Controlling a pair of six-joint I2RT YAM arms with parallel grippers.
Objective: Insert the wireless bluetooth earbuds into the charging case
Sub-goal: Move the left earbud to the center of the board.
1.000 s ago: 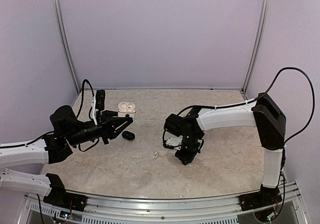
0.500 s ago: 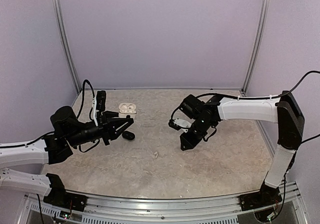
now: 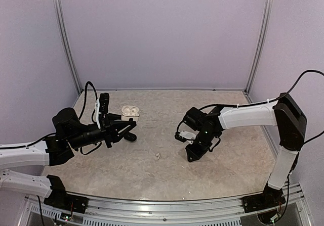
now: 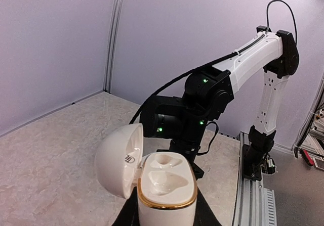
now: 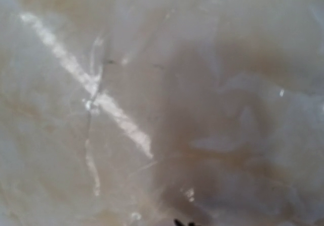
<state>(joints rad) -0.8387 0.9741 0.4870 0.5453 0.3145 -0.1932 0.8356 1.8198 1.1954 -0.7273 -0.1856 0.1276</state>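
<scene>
Over the last second the right arm [image 3: 238, 116] is lifting, swinging outward and now dropping again. Its wrist camera is showing only blurred surface [image 5: 101, 99] close below. Right jaws: slightly parted and opening; whether a bud is carried cannot be told. Left jaws are staying clenched on the white charging case [image 4: 167, 193], lid open, both sockets appearing empty, and holding it nearly still. What looks like one white earbud [image 3: 158, 156] is lying between the arms, well apart from the case. Insertion judged not begun.
</scene>
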